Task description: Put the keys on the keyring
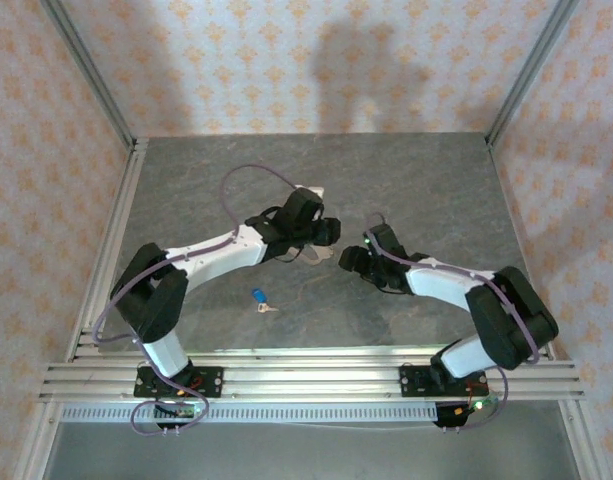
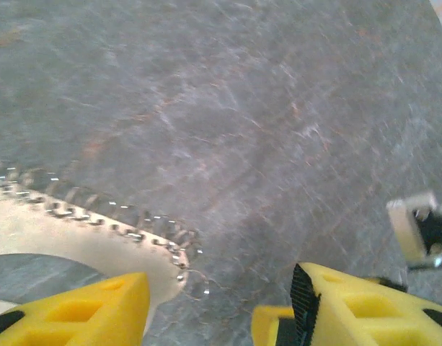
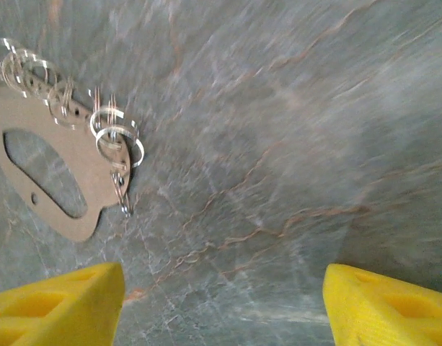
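- The key (image 1: pixel 258 296), with its blue head and short pale blade, lay flat on the table (image 1: pixel 436 190), out in the open between the two arms and nearer the left arm's side.
- The key was apart from both grippers and well short of the keyring, towards the near edge.
- The keyring (image 3: pixel 94 176) lay farther back, about mid-table, just in front of the two grippers.
- From the right wrist it read as a flat tan piece with an oval cut-out, and small wire rings (image 3: pixel 116 137) were threaded along one edge.
- The key was not on any of those rings.
- The left gripper (image 2: pixel 217 313) hung well above the keyring with its jaws apart and nothing between them.
- One yellow finger (image 2: pixel 69 310) sat over the tan piece's corner. It was not touching.
- The right gripper (image 3: pixel 221 306) faced the left one from the other side, its jaws spread wide over bare table and empty.
- The keyring lay ahead of the right gripper and off to one side, clear of both fingers.
- In the top view both arms reached inward from their bases on the aluminium rails (image 1: pixel 306 365), and their wrists were close together over the table's middle.
- The table was grey and veined like stone, with patterned orange-and-cream walls (image 1: pixel 316 60) around it.
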Available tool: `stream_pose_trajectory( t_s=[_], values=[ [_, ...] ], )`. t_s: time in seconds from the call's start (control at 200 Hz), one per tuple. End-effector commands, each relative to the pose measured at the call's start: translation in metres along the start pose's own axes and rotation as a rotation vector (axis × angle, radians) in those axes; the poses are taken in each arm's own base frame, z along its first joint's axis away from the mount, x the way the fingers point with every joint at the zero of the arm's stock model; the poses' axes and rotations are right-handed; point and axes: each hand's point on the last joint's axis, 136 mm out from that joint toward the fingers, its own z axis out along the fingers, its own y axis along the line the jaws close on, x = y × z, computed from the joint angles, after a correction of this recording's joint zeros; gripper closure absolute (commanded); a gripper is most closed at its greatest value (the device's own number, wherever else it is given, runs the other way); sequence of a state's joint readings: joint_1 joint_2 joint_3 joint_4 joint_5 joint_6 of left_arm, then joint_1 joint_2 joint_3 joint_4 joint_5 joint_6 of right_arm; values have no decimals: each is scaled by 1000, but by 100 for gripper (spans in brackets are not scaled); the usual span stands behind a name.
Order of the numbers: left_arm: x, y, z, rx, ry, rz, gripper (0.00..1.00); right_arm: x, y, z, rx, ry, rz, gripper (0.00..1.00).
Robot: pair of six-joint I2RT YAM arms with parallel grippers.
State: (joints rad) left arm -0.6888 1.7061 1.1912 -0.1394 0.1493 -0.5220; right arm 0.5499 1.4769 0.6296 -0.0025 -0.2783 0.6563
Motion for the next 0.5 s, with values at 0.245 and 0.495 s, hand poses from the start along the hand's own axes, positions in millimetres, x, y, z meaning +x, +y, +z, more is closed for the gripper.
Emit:
stream_pose_trajectory(
  t_s=[0.245,0.495],
  values=[
    [-20,53,-25,-68,-85,-127,41,-8,37,21,-59,0,7,43],
    [-20,59,-25,-66,-82,-137,41,-10,55,19,-85,1,-6,51]
  ],
)
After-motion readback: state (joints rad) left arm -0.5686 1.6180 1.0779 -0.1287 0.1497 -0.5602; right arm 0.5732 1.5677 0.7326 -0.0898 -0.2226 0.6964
